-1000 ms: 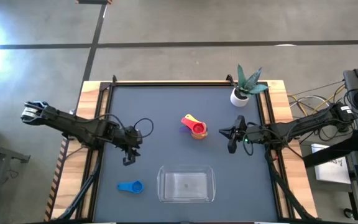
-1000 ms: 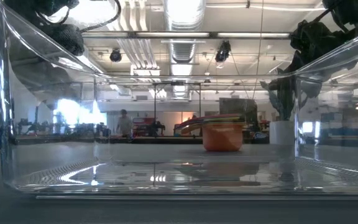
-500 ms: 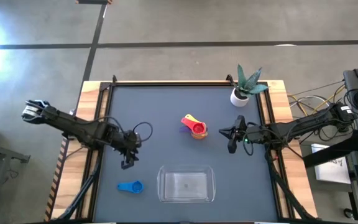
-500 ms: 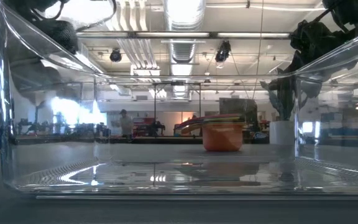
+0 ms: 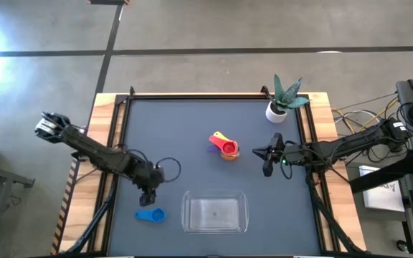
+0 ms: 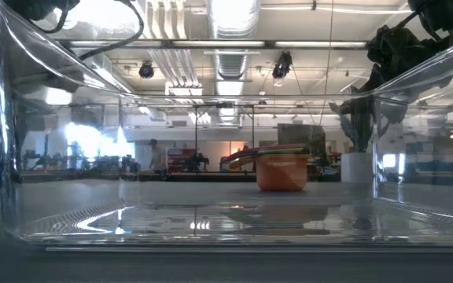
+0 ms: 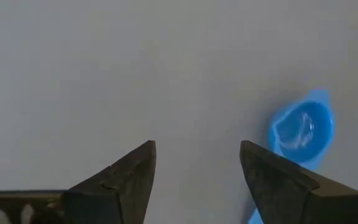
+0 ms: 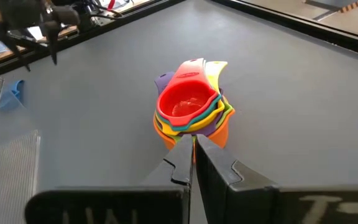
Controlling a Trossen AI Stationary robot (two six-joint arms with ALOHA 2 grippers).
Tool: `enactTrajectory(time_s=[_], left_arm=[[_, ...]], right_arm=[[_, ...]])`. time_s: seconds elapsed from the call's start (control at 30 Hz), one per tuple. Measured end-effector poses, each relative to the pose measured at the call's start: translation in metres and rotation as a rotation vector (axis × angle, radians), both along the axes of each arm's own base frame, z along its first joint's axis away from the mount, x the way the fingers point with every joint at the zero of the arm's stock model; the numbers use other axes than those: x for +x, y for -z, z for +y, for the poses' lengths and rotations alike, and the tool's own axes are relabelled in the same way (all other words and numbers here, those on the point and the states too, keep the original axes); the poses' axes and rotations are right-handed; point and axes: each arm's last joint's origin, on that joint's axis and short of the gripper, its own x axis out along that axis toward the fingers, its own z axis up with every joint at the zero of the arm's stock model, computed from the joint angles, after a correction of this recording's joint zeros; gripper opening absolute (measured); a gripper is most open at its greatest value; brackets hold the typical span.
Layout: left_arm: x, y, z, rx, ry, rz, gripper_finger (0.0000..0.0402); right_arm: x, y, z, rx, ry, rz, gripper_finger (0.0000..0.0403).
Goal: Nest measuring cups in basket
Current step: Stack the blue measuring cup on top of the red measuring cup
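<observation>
Two dark jointed arms are seen, black cable looped at the left gripper (image 5: 148,198); wedge-shaped dark fingers (image 7: 114,183).

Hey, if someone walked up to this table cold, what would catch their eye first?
Probably the bright stack of nested cups, red on top, at the middle of the dark table, with the shut right gripper just beside it. Next, the lone blue cup at the near edge, left of the empty clear basket, with the open left gripper hovering close above it.

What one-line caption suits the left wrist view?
Left tool, open, above the grey table, beside a small blue plastic measuring cup.
</observation>
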Motion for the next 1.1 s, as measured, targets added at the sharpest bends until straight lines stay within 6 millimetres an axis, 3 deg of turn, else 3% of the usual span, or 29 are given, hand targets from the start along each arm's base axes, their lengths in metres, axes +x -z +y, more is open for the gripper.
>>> enactTrajectory(time_s=[0.33, 0.6, 0.77, 0.97, 1.1], left_arm=[[0.033, 0.014, -0.052, -0.037, 0.147, 0.141, 0.0240], [0.048, 0.029, -0.062, 0.018, 0.157, 0.240, 0.0227], [0.047, 0.040, -0.061, 0.045, 0.159, 0.287, 0.0160], [0.052, 0.028, -0.051, 0.042, 0.178, 0.266, 0.0019], [0.056, 0.006, -0.039, 0.082, 0.192, 0.230, 0.0006]], right_arm=[[0.000, 0.000, 0.000, 0.002, 0.001, -0.001, 0.0009], [0.000, 0.000, 0.000, 0.002, 0.001, 0.000, 0.0009], [0.000, 0.000, 0.000, 0.002, 0.001, 0.000, 0.0009], [0.000, 0.000, 0.000, 0.002, 0.001, 0.000, 0.0009], [0.000, 0.000, 0.000, 0.002, 0.001, 0.000, 0.0009]])
